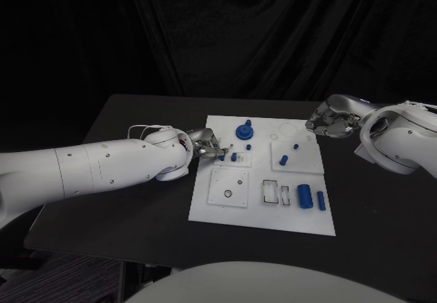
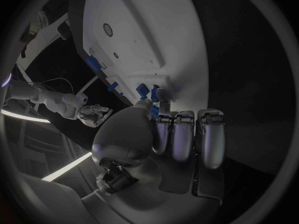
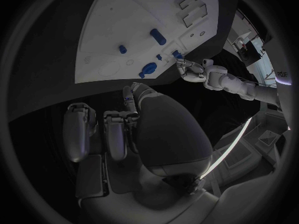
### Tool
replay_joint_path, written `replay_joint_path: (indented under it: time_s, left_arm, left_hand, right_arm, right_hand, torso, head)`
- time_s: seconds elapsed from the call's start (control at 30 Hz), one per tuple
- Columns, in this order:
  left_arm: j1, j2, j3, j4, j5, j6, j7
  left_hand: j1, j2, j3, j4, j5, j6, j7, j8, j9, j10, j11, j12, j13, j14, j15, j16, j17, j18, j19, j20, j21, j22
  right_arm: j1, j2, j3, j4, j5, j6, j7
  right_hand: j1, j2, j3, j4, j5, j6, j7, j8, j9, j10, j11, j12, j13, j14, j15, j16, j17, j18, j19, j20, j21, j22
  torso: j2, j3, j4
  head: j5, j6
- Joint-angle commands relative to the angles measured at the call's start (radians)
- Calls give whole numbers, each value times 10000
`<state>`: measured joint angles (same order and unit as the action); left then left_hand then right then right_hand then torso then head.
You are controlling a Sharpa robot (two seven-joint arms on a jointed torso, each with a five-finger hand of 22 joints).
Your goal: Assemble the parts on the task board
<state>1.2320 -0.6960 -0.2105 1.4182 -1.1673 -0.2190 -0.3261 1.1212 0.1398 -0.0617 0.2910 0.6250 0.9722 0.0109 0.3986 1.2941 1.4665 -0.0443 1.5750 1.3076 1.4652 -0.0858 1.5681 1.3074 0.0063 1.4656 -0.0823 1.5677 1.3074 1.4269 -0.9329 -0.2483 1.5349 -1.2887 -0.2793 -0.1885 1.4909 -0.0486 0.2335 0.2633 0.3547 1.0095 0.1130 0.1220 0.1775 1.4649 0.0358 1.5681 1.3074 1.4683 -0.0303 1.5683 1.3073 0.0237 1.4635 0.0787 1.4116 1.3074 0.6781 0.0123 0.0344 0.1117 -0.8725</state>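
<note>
Progress looks partial, judging by how the parts lie. On the task board (image 1: 259, 218), mid-frame on the black surface (image 1: 136, 214), a large round blue part (image 1: 245, 132) stands near the upper edge, and a few small blue pegs (image 1: 284, 160) stand in the raised plates across the upper middle. Two long blue pieces (image 1: 304, 197) lie flat at the lower right of the board, beside two rectangular slots (image 1: 271, 191) that look unfilled; the square plate (image 1: 228, 188) at lower left also shows bare holes. So some pieces seem seated, while the loose ones and those openings remain.

Reaching in from the left of the frame, the left hand (image 1: 206, 147) sits at the board's left edge with its fingertips at a small blue part (image 1: 223, 156) on the upper-left plate. The left wrist view shows fingers curled close by blue pieces, but I cannot tell whether it actually holds one. At the upper right, off the board's corner, the right hand (image 1: 329, 122) hovers with fingers curled in and nothing visible in them
</note>
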Motion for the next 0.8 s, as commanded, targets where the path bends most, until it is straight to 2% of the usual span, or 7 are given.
replay_joint_path:
  time_s: [0.03, 0.23, 0.27, 0.37, 0.6, 0.73, 0.8]
  left_arm:
    - [-42, -14, -8, 30, -71, 186, 181]
    - [-48, -56, -8, 66, -71, 126, 228]
    - [-49, -62, -8, 73, -71, 128, 237]
    - [-51, -75, -8, 90, -71, 144, 278]
    - [-55, -86, -8, 103, -71, 143, 344]
    - [-56, -93, -8, 106, -71, 136, 325]
    - [-57, -96, -8, 101, -71, 147, 307]
  left_hand:
    - [6, -78, 117, 14, 41, 144, 13, -24, 27, 1043, -35, -42, 2632, 1056, -11, 27, 2634, -63, 1052, -34, 31, 2634]
    - [-904, -191, 186, 40, -820, 301, 8, 197, 379, 1043, -35, -42, 2632, 1056, -14, 27, 2634, -63, 1052, -41, 31, 2634]
    - [-1197, -168, 143, 44, -1245, 401, 8, 426, 440, 1043, -32, -42, 2632, 1056, -10, 27, 2634, -63, 1052, -39, 31, 2634]
    - [-1567, -132, 41, 42, -1853, 661, 6, 1001, 547, 1043, -33, -42, 2632, 1056, -9, 27, 2634, -63, 1052, -37, 31, 2634]
    - [-1846, -60, -58, 46, -2170, 667, 12, 1200, 562, 1043, -29, -42, 2632, 1056, -9, 27, 2634, -63, 1052, -35, 31, 2634]
    - [-2011, 31, -114, 44, -2263, 934, 11, 1797, 677, 1043, -28, -42, 2632, 1056, -8, 27, 2634, -63, 1052, -34, 31, 2634]
    - [-2025, 49, -116, 40, -2240, 899, 9, 1746, 664, 1043, -29, -42, 2632, 1056, -8, 27, 2634, -63, 1052, -34, 31, 2634]
  right_arm:
    - [-24, -22, 8, 4, -7, 38, -197]
    - [-24, -23, 8, 5, -7, 55, -203]
    - [-24, -22, 8, 5, -7, 56, -203]
    - [-25, -17, 8, 5, -7, 62, -208]
    - [-25, -6, 8, -1, -7, 79, -220]
    - [-25, -12, 8, -4, -7, 89, -226]
    - [-26, -11, 8, -8, -7, 92, -228]
  right_hand:
    - [-33, 50, 45, 0, 58, 59, 16, -25, -6, 1059, 12, 27, 2634, 1025, 30, 25, 2635, 189, 227, 33, -64, 2070]
    - [-33, 50, 45, 0, 58, 59, 16, -25, -6, 1059, 12, 27, 2634, 1025, 30, 25, 2635, 189, 227, 33, -64, 2070]
    - [-33, 50, 45, 0, 58, 59, 16, -25, -6, 1059, 12, 27, 2634, 1025, 30, 25, 2635, 189, 227, 33, -64, 2070]
    - [-33, 50, 45, 0, 58, 59, 16, -25, -6, 1059, 12, 27, 2634, 1025, 30, 25, 2635, 189, 227, 33, -64, 2070]
    - [-33, 50, 45, 0, 58, 59, 16, -25, -6, 1059, 12, 27, 2634, 1025, 30, 25, 2635, 189, 227, 33, -64, 2070]
    - [-33, 50, 45, 0, 58, 59, 16, -25, -6, 1059, 12, 27, 2634, 1025, 30, 25, 2635, 189, 227, 33, -64, 2070]
    - [-33, 50, 45, 0, 58, 59, 16, -25, -6, 1059, 12, 27, 2634, 1025, 30, 25, 2635, 189, 227, 33, -64, 2070]
  torso:
    - [-4, 4, 6]
    - [-1, -2, -3]
    - [-1, -2, -3]
    - [3, -3, 0]
    - [1, -1, 0]
    - [5, 0, 3]
    - [1, -1, -1]
  head:
    - [3, -2]
    - [24, -2]
    - [27, -2]
    - [29, -2]
    - [15, -2]
    - [13, -2]
    - [17, -2]
